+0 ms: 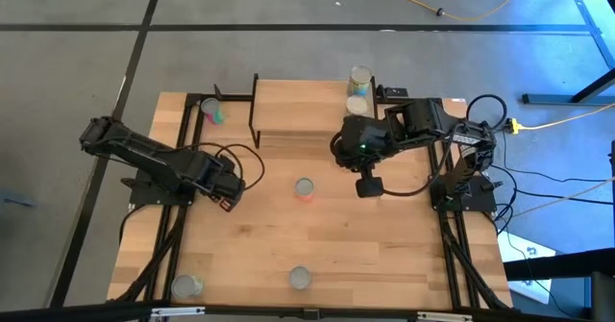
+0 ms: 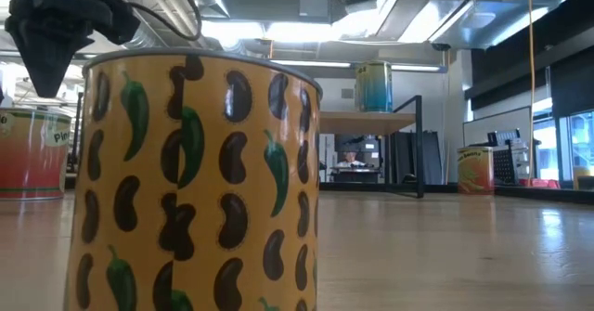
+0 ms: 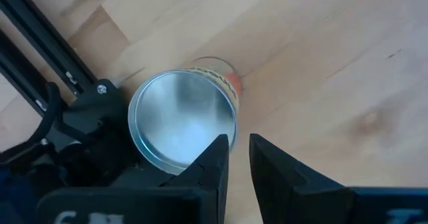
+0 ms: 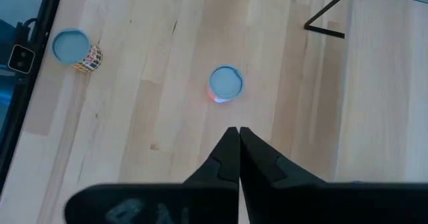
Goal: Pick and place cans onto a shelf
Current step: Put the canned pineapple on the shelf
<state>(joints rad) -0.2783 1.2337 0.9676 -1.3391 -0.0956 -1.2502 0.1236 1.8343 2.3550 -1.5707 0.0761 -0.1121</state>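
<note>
An orange-red can (image 3: 180,120) with a silver top stands upright on the table, next to the left arm's black frame. It also shows at the left of the low view (image 2: 32,153). My left gripper (image 3: 238,150) points down just above this can's edge; its fingers stand a narrow gap apart with nothing between them. The high view hides this can under the gripper (image 1: 229,189). My right gripper (image 4: 239,136) is shut and empty, hovering high over the table's middle, short of a red can (image 4: 226,83). The shelf (image 1: 298,106) stands at the far edge with two cans (image 1: 358,89) on its right end.
Other cans stand upright on the table: a yellow bean-patterned one (image 2: 195,181) at the near edge, one at the near left corner (image 1: 186,285), one left of the shelf (image 1: 211,111). Bare wood lies between the middle can and the shelf. Cables trail at the right.
</note>
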